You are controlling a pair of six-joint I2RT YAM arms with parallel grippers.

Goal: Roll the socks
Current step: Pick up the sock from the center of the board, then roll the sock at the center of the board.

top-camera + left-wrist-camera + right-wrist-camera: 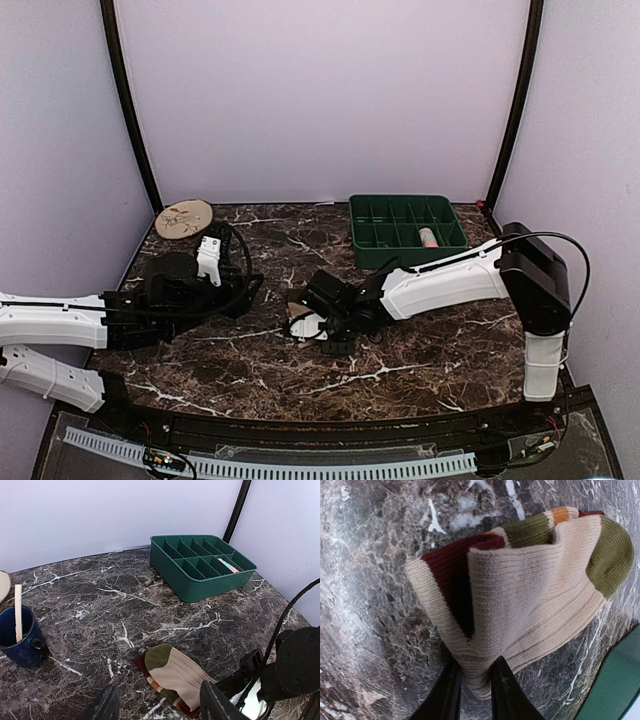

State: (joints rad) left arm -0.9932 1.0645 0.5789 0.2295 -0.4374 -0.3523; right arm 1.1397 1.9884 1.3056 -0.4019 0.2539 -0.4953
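I'm on the right wrist view: the right claw [476, 669] is pinching the tan sock [535, 595], both fingers pressed onto the beige ribbed edge at its near end. From that grip the sock's long axis runs up and to the right across this view, and it ends in the olive toe at the upper right, with a thin orange band beside it. The fabric is doubled over. A loose fold stands open on the left and shows dark red inside.

In the top view, the tan sock [303, 319] sits near the middle of the table [420, 365], right at the tip of the right claw [326, 326], whose arm reaches in from the right side.

In the left wrist view, the left claw [158, 705] is spread wide with nothing between its fingers, and it hovers just short of the tan sock [175, 672]. Here the sock lies flat on the marble. Its olive toe points away and to the left, and its other end runs toward the right arm at the lower right.

The pink sock [227, 565] is well apart from all this, lying lengthwise in a long compartment on the right side of the green tray [210, 587] at the far right of the table. It is too small to tell which end is the toe.

A blue mug [17, 640] with a wooden stick [18, 612] in it stands off to the left, and the beige plate [184, 218] sits in the far left corner.
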